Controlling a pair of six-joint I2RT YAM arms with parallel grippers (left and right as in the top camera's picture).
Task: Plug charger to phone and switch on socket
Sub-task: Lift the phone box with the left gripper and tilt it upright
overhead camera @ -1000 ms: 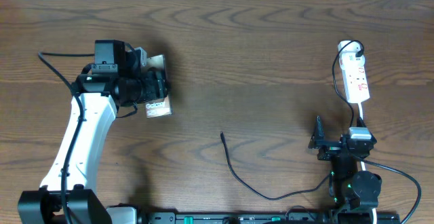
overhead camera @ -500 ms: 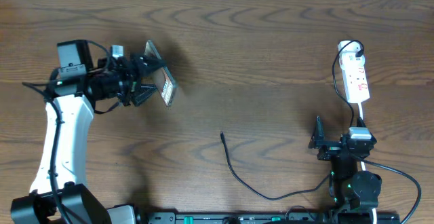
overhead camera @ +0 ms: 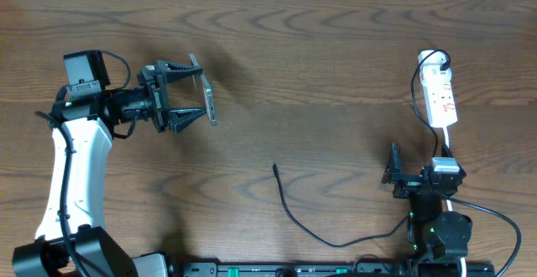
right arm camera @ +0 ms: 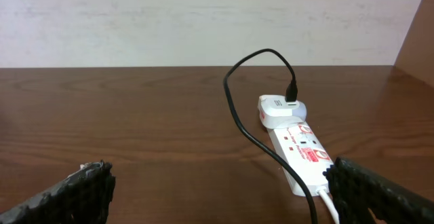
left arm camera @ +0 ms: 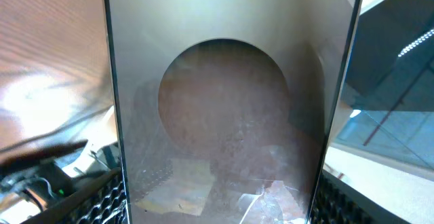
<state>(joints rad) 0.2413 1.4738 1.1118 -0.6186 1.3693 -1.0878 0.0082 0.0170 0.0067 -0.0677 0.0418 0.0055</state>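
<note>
Left fingers (overhead camera: 179, 67) pinch phone (overhead camera: 209, 99) between tips (edge-on overhead); right fingers (right arm camera: 81, 190) spread apart.

I can pass along table (overhead camera: 336, 75) middle and far edge; charger (overhead camera: 277, 175) obstructs near edge, socket (overhead camera: 440, 96) guards far-right corner.

Your left gripper (overhead camera: 200, 94) points right, gripping the phone (overhead camera: 210, 106); your right gripper (overhead camera: 393, 171) sits folded by its base, fingers apart.
</note>
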